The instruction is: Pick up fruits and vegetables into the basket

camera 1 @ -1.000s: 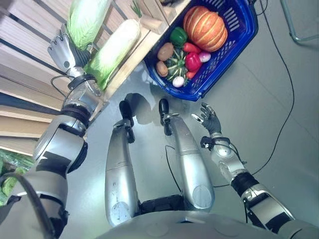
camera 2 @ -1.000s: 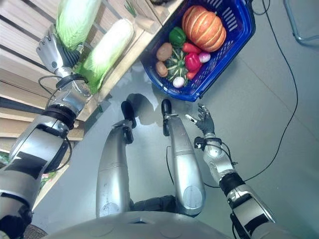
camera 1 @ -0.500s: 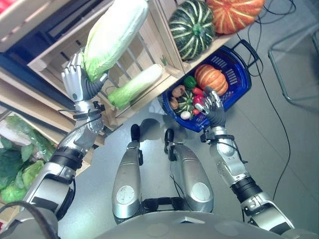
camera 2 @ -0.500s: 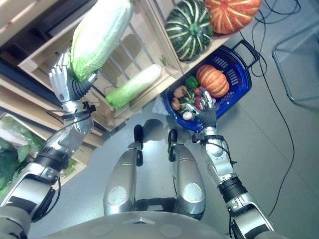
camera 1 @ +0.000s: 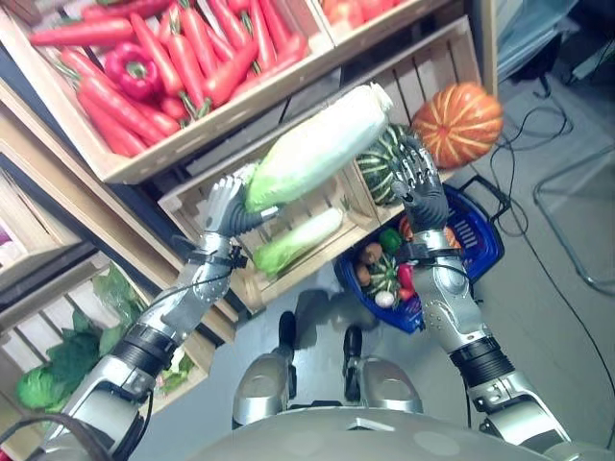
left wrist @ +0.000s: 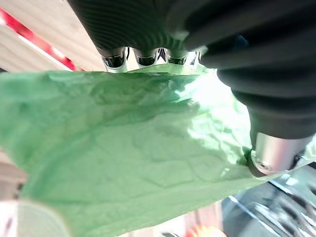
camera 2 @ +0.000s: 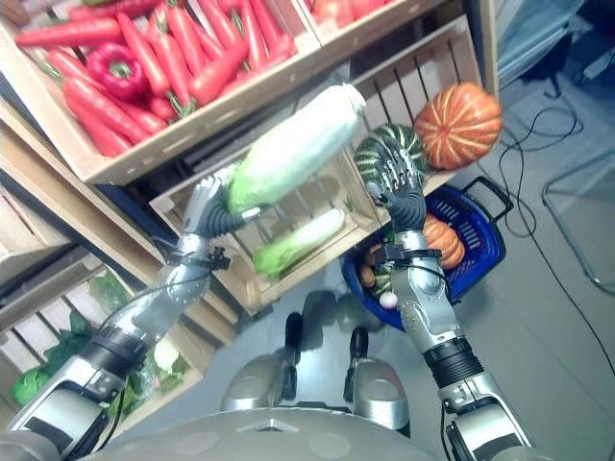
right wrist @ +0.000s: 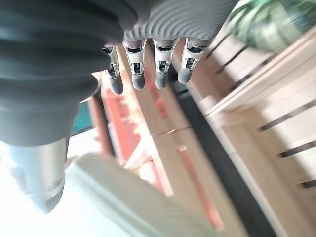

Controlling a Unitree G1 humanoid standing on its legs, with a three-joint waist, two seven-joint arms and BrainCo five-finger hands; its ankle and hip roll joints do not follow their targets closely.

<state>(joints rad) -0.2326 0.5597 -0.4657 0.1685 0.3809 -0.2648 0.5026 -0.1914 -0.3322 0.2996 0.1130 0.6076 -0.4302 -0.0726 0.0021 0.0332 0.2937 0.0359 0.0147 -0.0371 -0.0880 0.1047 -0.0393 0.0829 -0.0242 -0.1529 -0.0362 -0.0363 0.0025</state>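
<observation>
- One hand alone bears the load: the left hand [camera 1: 223,204] has its fingers and thumb wrapped round the leafy green end of a long pale-green and white napa cabbage [camera 1: 317,146], held up in front of the slatted wooden crates [camera 1: 437,58]. In the left wrist view the soft leaves [left wrist: 128,148] bunch under the thumb, so my guess is the leaves could crush or tear and let the heavy white end swing down.
- The right hand [camera 1: 420,182] is raised just beside that white end with fingers straight and spread, gripping nothing. If it comes in to support the cabbage off-centre, it could knock it out of the left hand instead.
- The blue plastic shopping basket [camera 1: 482,237] sits on the floor well below, already holding an orange ribbed pumpkin [camera 2: 437,240], a small striped green squash [camera 1: 381,276] and other small produce. A long cabbage released from up here could bounce off that pile or tip over the rim.
- Close behind the right hand rest a dark green striped squash [camera 2: 380,154] and a second orange pumpkin [camera 1: 463,110] on the crate shelf; a wide swing could brush them off.
</observation>
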